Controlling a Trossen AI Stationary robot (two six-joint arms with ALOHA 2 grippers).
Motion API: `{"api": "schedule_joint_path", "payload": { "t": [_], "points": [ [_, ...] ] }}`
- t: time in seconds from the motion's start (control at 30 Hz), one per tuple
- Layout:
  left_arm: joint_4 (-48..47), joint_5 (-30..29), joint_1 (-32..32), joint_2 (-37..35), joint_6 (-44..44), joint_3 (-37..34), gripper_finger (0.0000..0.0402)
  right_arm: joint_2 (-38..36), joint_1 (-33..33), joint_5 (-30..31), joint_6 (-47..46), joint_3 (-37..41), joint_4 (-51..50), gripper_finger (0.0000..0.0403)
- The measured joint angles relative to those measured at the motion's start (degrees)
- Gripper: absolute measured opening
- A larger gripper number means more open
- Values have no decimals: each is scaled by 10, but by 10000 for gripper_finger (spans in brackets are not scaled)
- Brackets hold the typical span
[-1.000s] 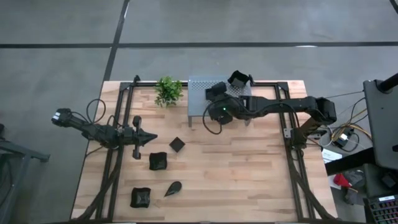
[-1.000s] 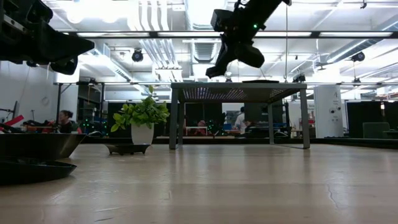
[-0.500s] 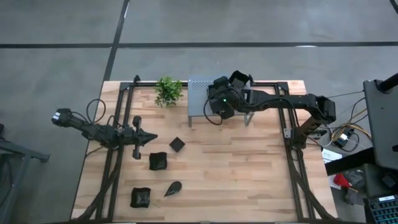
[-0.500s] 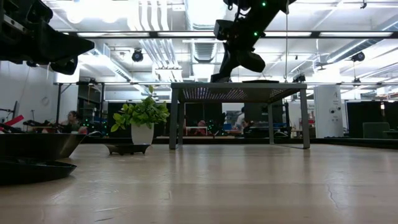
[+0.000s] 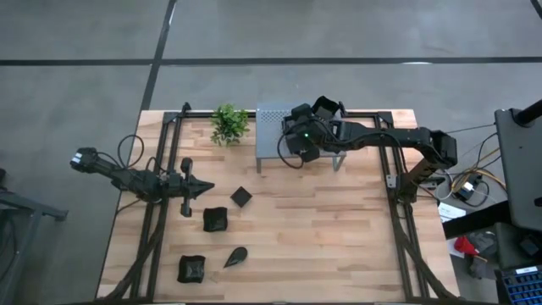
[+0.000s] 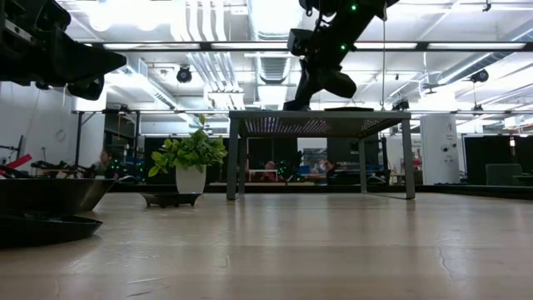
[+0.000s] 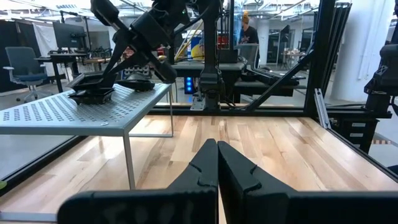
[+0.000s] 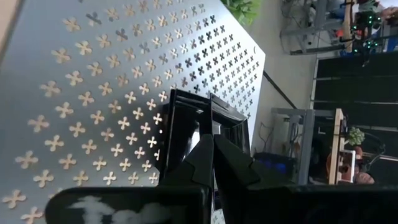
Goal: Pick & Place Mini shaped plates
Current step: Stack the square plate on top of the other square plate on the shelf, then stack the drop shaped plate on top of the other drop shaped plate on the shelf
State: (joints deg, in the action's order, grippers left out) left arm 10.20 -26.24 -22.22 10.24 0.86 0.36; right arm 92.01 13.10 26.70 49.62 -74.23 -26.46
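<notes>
Since a moment ago, the right gripper (image 8: 208,146), jaws pinching a square plate's (image 8: 186,121) rim, is lowering onto the shelf (image 8: 93,81); plate lying flat.

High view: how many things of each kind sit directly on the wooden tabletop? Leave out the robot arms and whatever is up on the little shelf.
Square black plates: 3
Leaf-shaped black plate: 1
Green plant: 1
Grey shelf: 1
Total: 6
</notes>
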Motion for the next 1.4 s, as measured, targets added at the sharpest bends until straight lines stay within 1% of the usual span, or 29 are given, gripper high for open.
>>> {"api": "schedule_joint_path", "payload": {
  "t": [0.1, 0.2, 0.27, 0.47, 0.63, 0.7, 0.83, 1.0, 1.17, 1.3, 1.4],
  "points": [
    [0, 0, 0, 0, 0, 0, 0, 0, 0, -3, -4, 0, -1, 8],
    [0, 0, 0, 0, 0, 0, 0, 0, -1, -25, -16, 1, 0, 10],
    [0, 0, 0, 0, 0, 0, 0, 0, -1, -28, -20, 1, 0, 16],
    [0, 0, 0, 0, 0, 0, 0, 0, -1, -27, -22, 1, 1, 52],
    [0, 0, 0, 0, 0, 0, 0, -3, -1, -13, -31, 1, 1, 85],
    [0, 0, 0, 0, 0, 0, 0, -7, -1, -8, -50, -1, -4, 94],
    [0, 0, 0, 0, 0, 0, 0, -20, -11, 3, -134, -2, -25, 102],
    [0, 0, 0, 0, 0, 0, 0, -46, -49, 1, -241, -2, -110, 89],
    [0, 0, 0, 0, 0, 0, 0, -84, -103, -11, -331, -1, -177, 52],
    [0, 0, 0, 0, 0, 0, 0, -118, -164, -26, -385, 3, -189, 16],
    [0, 0, 0, 0, 0, 0, 0, -138, -215, -73, -412, 12, -159, 10]
  ]
}}
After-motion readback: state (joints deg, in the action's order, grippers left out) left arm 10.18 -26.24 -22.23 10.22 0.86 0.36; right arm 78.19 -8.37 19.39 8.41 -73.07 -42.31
